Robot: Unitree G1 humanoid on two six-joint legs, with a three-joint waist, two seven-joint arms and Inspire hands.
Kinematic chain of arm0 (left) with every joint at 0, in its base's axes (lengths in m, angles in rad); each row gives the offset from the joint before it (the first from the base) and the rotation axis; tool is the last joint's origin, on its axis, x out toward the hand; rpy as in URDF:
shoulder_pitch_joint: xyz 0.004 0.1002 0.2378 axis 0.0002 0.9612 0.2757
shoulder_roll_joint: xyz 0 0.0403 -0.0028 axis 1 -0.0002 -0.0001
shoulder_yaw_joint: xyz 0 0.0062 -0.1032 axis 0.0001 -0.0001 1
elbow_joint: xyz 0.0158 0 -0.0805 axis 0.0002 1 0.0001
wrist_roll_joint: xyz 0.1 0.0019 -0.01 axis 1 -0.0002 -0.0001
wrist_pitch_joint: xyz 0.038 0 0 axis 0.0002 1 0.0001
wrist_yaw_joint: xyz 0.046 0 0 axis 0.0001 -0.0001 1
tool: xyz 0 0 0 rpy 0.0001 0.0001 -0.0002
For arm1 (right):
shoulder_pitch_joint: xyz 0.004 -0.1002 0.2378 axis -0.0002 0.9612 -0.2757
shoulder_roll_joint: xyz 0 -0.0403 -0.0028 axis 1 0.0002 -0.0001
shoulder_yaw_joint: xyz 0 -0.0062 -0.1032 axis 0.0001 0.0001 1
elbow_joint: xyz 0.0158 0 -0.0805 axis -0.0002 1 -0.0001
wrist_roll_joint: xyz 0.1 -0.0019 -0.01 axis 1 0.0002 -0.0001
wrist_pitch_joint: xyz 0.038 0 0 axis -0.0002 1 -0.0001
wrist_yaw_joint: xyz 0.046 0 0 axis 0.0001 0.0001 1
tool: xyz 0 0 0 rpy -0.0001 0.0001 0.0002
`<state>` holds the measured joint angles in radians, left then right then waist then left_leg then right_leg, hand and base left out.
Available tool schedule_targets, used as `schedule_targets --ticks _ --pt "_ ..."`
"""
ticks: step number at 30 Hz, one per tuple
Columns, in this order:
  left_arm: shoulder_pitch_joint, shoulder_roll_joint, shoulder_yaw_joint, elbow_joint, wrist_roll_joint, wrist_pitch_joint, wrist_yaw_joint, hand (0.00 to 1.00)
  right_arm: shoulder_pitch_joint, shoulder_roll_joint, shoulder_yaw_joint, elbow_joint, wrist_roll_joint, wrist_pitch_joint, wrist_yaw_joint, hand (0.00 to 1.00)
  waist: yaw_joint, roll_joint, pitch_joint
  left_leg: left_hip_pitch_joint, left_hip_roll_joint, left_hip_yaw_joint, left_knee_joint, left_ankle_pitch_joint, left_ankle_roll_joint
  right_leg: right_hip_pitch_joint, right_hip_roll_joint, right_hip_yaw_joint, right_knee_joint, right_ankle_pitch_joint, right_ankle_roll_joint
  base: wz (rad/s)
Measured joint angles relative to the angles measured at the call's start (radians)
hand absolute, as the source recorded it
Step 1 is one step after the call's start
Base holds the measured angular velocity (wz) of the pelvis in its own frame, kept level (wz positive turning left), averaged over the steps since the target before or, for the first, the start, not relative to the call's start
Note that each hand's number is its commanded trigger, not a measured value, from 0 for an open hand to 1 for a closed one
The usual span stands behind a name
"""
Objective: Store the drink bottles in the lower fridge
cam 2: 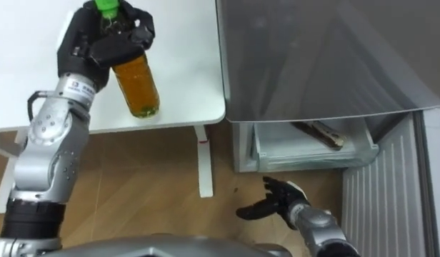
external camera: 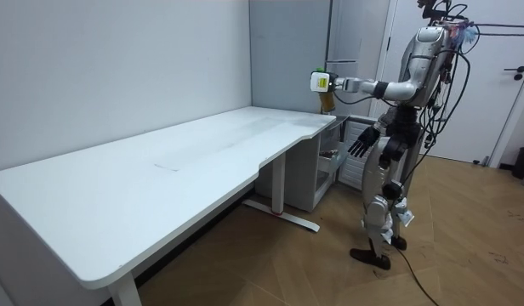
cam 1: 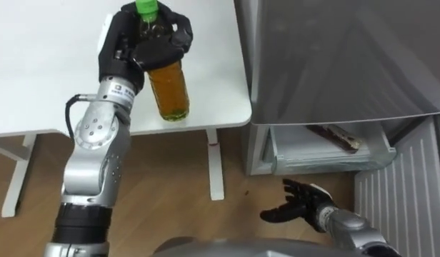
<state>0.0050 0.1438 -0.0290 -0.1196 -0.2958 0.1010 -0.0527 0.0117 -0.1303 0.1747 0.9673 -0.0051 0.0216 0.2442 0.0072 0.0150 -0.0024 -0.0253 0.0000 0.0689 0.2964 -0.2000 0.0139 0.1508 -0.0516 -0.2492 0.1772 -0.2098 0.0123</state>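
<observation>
Right hand [cam 1: 297, 203] hangs low beside the robot's hip, in front of the open fridge, fingers spread and relaxed, holding nothing. Subject of the task, one drink bottle [cam 1: 168, 87], is in the left hand [cam 1: 138, 46], whose fingers are curled round the bottle's neck and shoulder just below the green cap [cam 1: 146, 7]. Bottle is clear plastic with amber, tea-coloured liquid up to about the shoulder; its body hangs below the hand, slightly tilted. By the room view it appears to be carried just clear of the white worktop [cam 1: 48, 71], over the end nearest the fridge. Assessment: a nearly full bottle will be fairly heavy for its size, stiff enough not to crumple, and smooth-walled, so slip is the main risk. Grip high on the neck lets the body swing; a hold round the middle of the body would be steadier. Beside the worktop's end stands the grey fridge [cam 1: 334, 57]; its lower compartment [cam 1: 327, 153] is open, the door [cam 1: 406, 193] swung wide with its ribbed inner face showing. One dark, flat packet [cam 1: 341, 135] lies in the pale drawer [cam 1: 313, 158]. Robot stands upright between worktop end and fridge, left arm stretched forward.
</observation>
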Motion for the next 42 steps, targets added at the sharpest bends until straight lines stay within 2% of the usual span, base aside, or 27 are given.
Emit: schedule_targets --ticks 4,7,9,12,14,17,19,22,27,35,40,42 --pt "0.018 0.004 -0.022 -0.013 -0.025 0.000 -0.018 1.00 -0.008 -0.003 0.027 -0.015 -0.006 0.002 0.030 0.00 0.022 -0.001 0.0007 -0.006 0.001 -0.008 0.006 0.001 0.000 -0.003 0.000 -0.002 -0.001 0.000 0.000 0.04" --pt "0.020 0.003 -0.025 -0.017 -0.028 0.000 -0.060 1.00 -0.009 -0.005 0.047 -0.088 -0.035 0.005 0.070 0.00 0.028 -0.011 0.0065 -0.018 -0.002 -0.018 0.010 0.001 0.000 -0.012 0.000 -0.006 0.007 -0.001 0.000 0.07" --pt "0.046 0.005 -0.044 -0.029 -0.027 0.000 -0.096 1.00 -0.007 -0.005 0.077 -0.137 -0.049 0.006 0.104 0.00 0.026 -0.026 0.0068 -0.022 -0.009 -0.026 0.010 0.001 0.001 -0.009 -0.006 -0.026 0.006 -0.007 0.002 0.16" --pt "0.086 0.009 -0.089 -0.040 -0.025 0.000 -0.138 1.00 -0.002 -0.009 0.103 -0.210 -0.074 0.020 0.153 0.00 0.030 -0.045 0.0057 -0.034 -0.015 -0.036 0.019 0.002 0.004 -0.015 -0.011 -0.032 0.008 -0.013 0.006 0.17" --pt "0.108 0.014 -0.106 -0.039 -0.025 0.001 -0.157 1.00 -0.002 -0.010 0.118 -0.248 -0.079 0.022 0.173 0.00 0.033 -0.051 0.0059 -0.043 -0.014 -0.043 0.025 0.002 0.004 -0.019 -0.011 -0.043 0.010 -0.013 0.006 0.11" --pt "0.127 0.022 -0.122 -0.038 -0.025 0.001 -0.177 1.00 0.001 -0.023 0.152 -0.291 -0.079 0.025 0.207 0.00 0.052 -0.053 0.0066 -0.045 -0.014 -0.043 0.027 0.001 0.005 -0.019 -0.013 -0.049 0.011 -0.013 0.006 0.05" --pt "0.129 0.032 -0.134 -0.036 -0.025 0.001 -0.179 1.00 0.006 -0.033 0.179 -0.323 -0.078 0.040 0.236 0.00 0.063 -0.053 0.0071 -0.043 -0.014 -0.044 0.026 0.001 0.005 -0.016 -0.012 -0.051 0.011 -0.013 0.006 0.00" --pt "0.138 0.033 -0.135 -0.026 -0.020 0.001 -0.195 1.00 0.005 -0.033 0.187 -0.366 -0.078 0.054 0.288 0.00 0.079 -0.050 0.0126 -0.036 -0.013 -0.046 0.020 0.001 0.005 -0.008 -0.011 -0.053 0.011 -0.013 0.006 0.00" --pt "0.161 0.043 -0.136 -0.020 -0.018 0.001 -0.212 1.00 0.004 -0.036 0.187 -0.441 -0.073 0.067 0.359 0.00 0.078 -0.053 0.0181 -0.053 -0.014 -0.057 0.030 0.001 0.005 -0.021 -0.011 -0.055 0.023 -0.013 0.007 0.01" --pt "0.161 0.045 -0.152 0.038 0.024 0.001 -0.238 1.00 0.013 -0.038 0.186 -0.521 0.015 0.067 0.439 0.00 0.075 -0.059 0.0200 -0.062 -0.015 -0.062 0.040 0.001 0.006 -0.029 -0.010 -0.054 0.028 -0.013 0.007 0.00" --pt "0.161 0.046 -0.199 0.049 0.031 0.001 -0.242 1.00 0.021 -0.039 0.189 -0.553 0.119 0.067 0.464 0.00 0.074 -0.059 0.0197 -0.061 -0.015 -0.064 0.042 0.001 0.005 -0.026 -0.008 -0.055 0.028 -0.013 0.006 0.00" --pt "0.161 0.051 -0.224 0.049 0.030 0.001 -0.243 1.00 0.020 -0.035 0.191 -0.557 0.216 0.065 0.468 0.00 0.072 -0.059 0.0197 -0.049 -0.014 -0.054 0.038 0.001 0.005 -0.017 -0.009 -0.056 0.028 -0.013 0.006 -0.04"
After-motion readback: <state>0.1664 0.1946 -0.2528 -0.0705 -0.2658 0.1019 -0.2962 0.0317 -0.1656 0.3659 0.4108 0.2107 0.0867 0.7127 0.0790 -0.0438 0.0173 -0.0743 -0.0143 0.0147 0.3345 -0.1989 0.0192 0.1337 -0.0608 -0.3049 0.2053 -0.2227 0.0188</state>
